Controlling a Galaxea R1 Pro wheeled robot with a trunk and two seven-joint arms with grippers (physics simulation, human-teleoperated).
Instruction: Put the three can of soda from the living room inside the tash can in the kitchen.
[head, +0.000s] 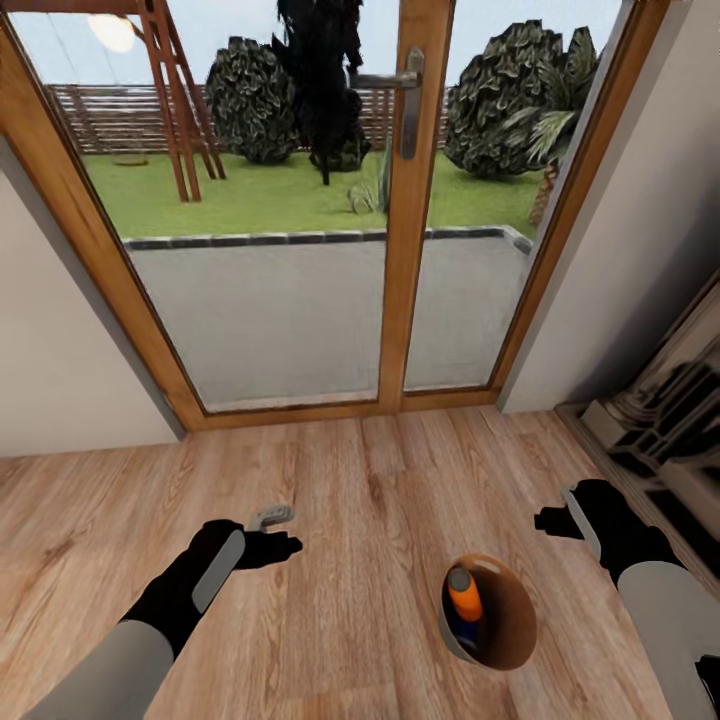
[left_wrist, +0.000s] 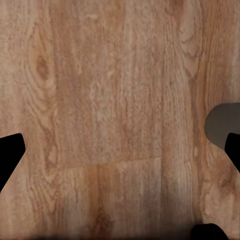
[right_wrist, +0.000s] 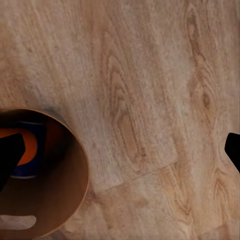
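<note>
The left claw (left_wrist: 120, 150) hung spread wide over the wood plank floor (left_wrist: 110, 90), one black fingertip (left_wrist: 9, 152) at each side and nothing between them. A grey rounded shape (left_wrist: 221, 125) sat just beside one fingertip.

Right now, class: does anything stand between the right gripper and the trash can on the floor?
Nothing visible does. The right gripper hangs open above bare plank floor, with the trash can just beside it, an orange can and a blue can inside.

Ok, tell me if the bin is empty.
Not empty. The trash can holds an orange can with a dark blue can beside it.
</note>
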